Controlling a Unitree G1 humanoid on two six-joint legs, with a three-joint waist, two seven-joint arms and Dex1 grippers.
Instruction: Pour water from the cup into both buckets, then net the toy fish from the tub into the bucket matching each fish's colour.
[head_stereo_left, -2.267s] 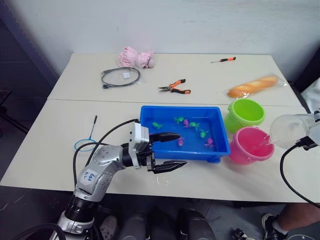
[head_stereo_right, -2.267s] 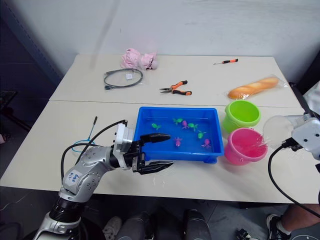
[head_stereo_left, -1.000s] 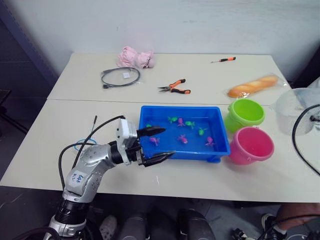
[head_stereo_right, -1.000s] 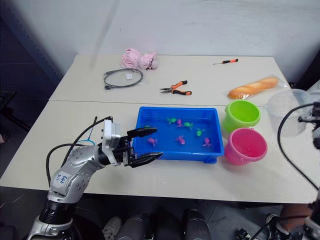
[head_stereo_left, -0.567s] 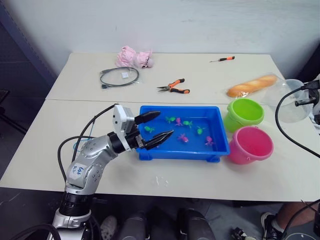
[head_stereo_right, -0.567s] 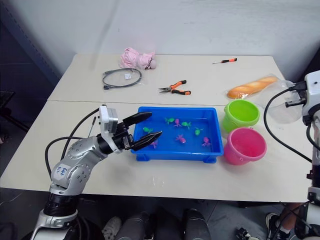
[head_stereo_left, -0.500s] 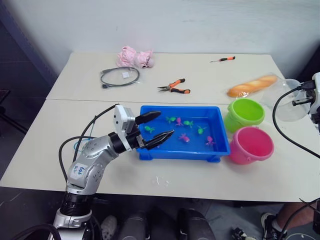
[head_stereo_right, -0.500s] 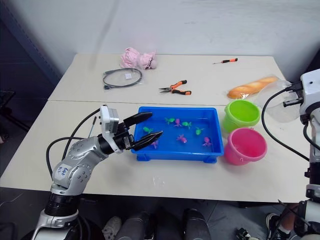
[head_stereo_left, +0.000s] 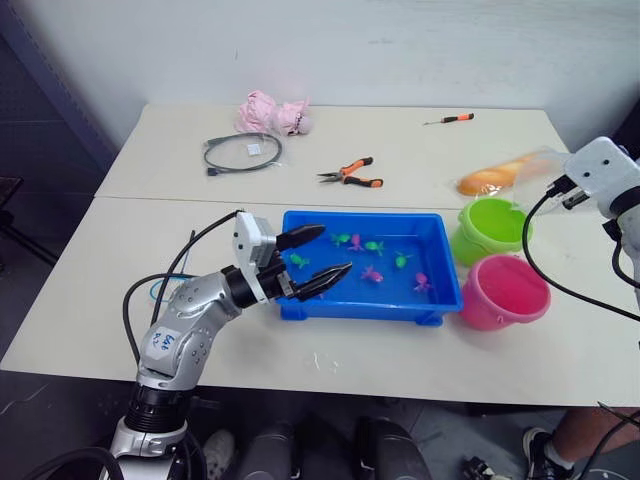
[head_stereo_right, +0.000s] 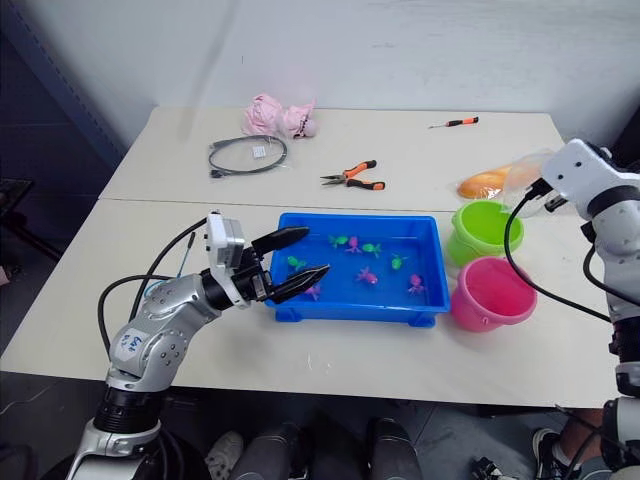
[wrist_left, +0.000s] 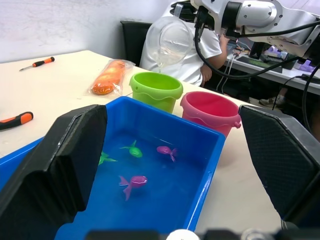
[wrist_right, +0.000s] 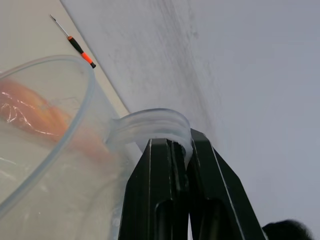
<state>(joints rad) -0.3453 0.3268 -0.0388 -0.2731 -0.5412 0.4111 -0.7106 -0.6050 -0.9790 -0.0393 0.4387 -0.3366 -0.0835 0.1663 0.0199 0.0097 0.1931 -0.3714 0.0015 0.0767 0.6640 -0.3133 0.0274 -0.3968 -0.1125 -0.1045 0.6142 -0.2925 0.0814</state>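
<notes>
The right gripper is closed on the handle of the clear cup, tilted just above the green bucket. The pink bucket stands beside the green one, nearer to the robot. The blue tub — with small pink and green fish inside — is beside both. The left gripper hovers over the tub's far end from the green bucket, fingers wide apart, holding nothing.
</notes>
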